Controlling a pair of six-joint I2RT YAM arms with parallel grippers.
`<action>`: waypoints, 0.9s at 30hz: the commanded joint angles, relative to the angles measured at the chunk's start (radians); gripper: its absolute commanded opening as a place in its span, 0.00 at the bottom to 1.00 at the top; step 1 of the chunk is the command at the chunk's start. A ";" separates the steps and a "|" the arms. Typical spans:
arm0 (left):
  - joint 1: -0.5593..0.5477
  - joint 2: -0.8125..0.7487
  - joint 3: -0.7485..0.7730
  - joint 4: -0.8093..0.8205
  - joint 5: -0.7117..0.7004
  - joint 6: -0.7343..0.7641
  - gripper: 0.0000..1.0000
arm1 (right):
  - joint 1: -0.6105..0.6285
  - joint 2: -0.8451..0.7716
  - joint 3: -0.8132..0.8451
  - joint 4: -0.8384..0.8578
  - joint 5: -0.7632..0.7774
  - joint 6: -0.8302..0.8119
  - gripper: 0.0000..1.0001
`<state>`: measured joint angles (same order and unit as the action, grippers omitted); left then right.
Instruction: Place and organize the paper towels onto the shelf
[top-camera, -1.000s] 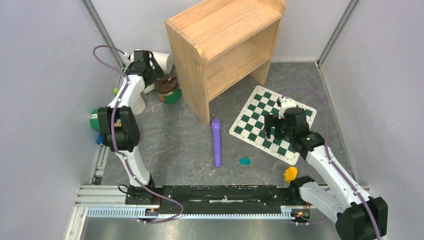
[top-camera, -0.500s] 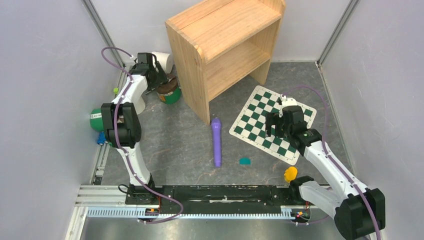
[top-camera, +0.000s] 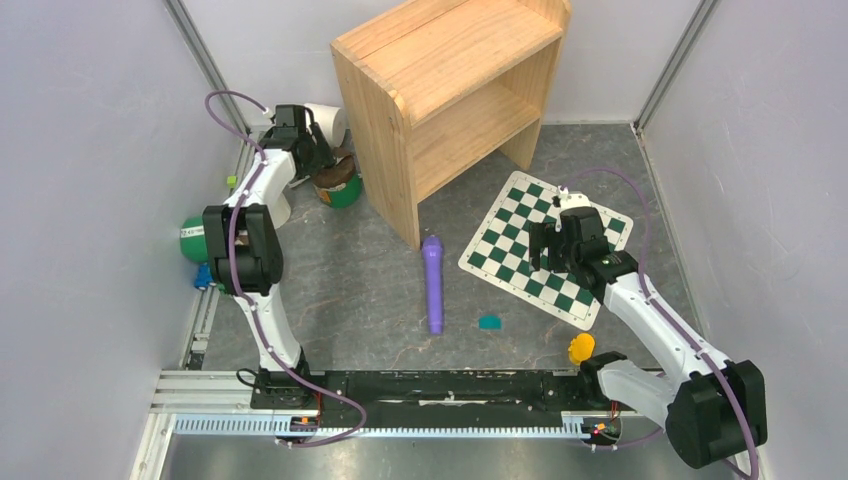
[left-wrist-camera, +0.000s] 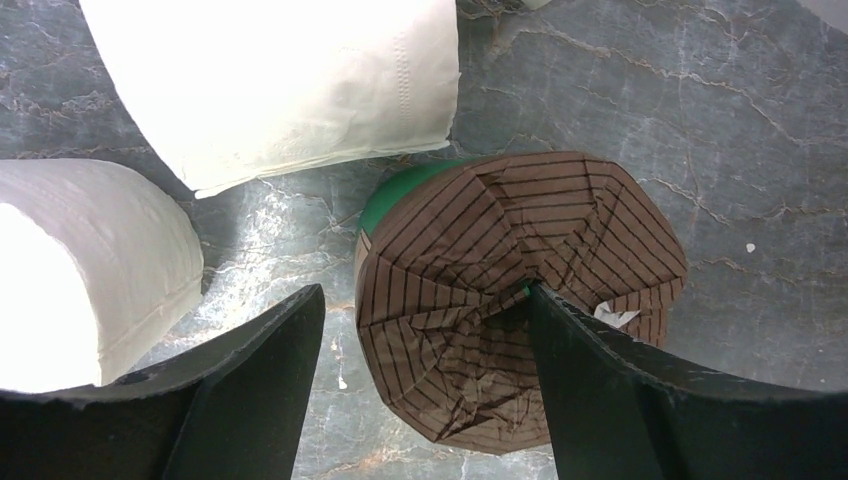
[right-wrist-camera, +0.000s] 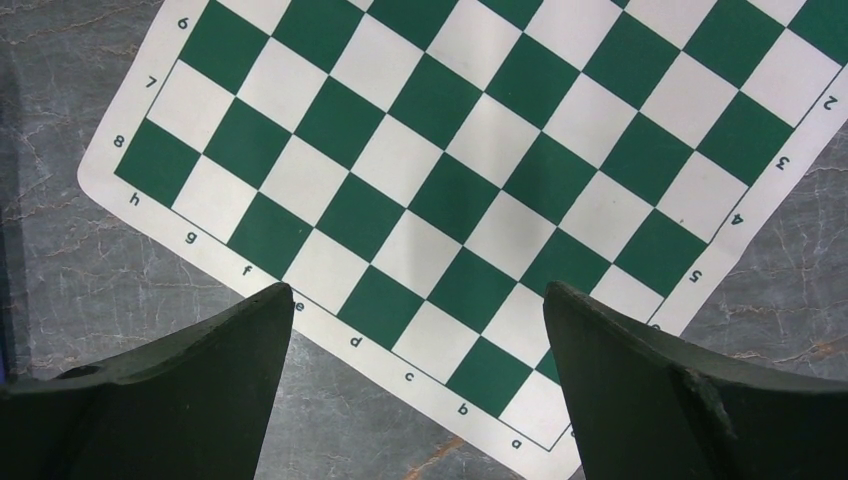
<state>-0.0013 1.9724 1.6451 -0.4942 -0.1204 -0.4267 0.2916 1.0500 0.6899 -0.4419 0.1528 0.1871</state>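
Standing at the far-middle of the table (top-camera: 350, 290), the wooden shelf (top-camera: 450, 50) is turned at an angle, both tiers bare. The green-and-white chessboard (top-camera: 510, 235) lies flat toward the right edge, just in front of the shelf.

The paper towels (top-camera: 328, 118) are all off the shelf. One roll sits in the far-left corner beside the shelf's left panel. Another roll (top-camera: 280, 212) is near the left edge, partly behind the left arm. The left wrist view shows two white rolls, one on its side (left-wrist-camera: 270, 80) and one at the frame's left (left-wrist-camera: 80, 260), both close to the upright green canister (left-wrist-camera: 500, 290) with its brown lid.

The left claw (left-wrist-camera: 425, 300) hangs over that canister with the lid between its spread fingers. A gap shows by the left finger, so there is no grip.

The right claw (right-wrist-camera: 415, 300) is wide apart, holding nothing, above the chessboard.

A second green canister (top-camera: 188, 240) lies at the left edge. A purple stick (top-camera: 433, 285) lies mid-table. A yellow piece (top-camera: 581, 348) and a teal bit (top-camera: 489, 322) sit toward the near edge.
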 joint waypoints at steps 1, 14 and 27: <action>0.000 0.031 0.046 0.029 0.007 0.042 0.79 | 0.003 -0.008 0.042 0.019 -0.002 0.006 0.98; 0.000 0.036 0.077 0.010 0.084 0.049 0.51 | 0.003 -0.056 0.033 0.011 -0.009 0.011 0.98; 0.038 -0.359 -0.217 0.021 0.187 -0.037 0.20 | 0.002 -0.235 0.026 0.054 -0.141 -0.085 0.98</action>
<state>0.0013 1.8290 1.5116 -0.5179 -0.0048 -0.4088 0.2916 0.8925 0.6907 -0.4393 0.0860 0.1539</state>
